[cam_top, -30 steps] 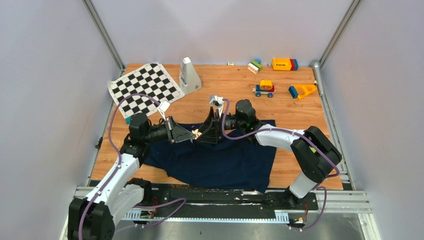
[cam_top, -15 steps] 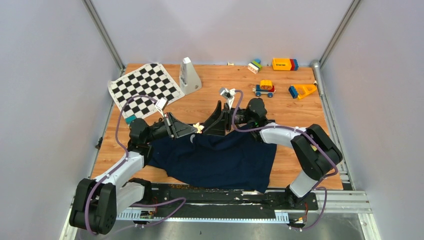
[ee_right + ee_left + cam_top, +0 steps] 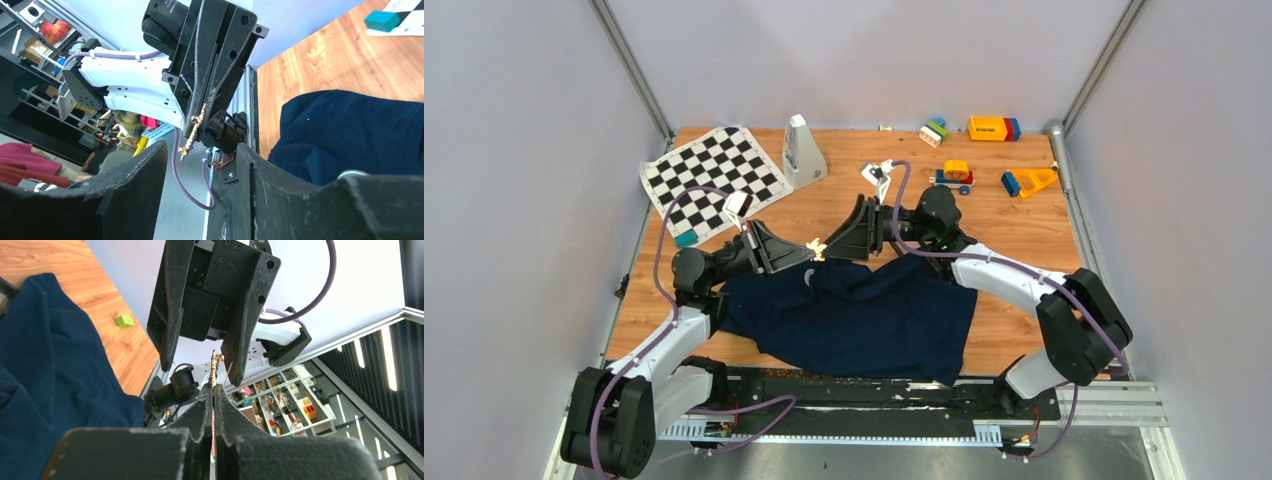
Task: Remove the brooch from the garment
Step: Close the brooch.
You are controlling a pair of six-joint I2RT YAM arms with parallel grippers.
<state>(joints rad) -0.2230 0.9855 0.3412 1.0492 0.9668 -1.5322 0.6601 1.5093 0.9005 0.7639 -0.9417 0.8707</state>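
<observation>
the brooch [image 3: 216, 365], pinched in the clenched left gripper [image 3: 214, 390], was lifted clear of the garment [image 3: 864, 315], which was let fall by the released right gripper [image 3: 200, 150], so removal was judged done

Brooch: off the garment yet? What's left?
Done: the brooch is clear of the garment, raised above its far edge. In hand: the left pincer is shut on it; the right pincer stands open, facing it. Left: probably setting the brooch down off the garment.
</observation>
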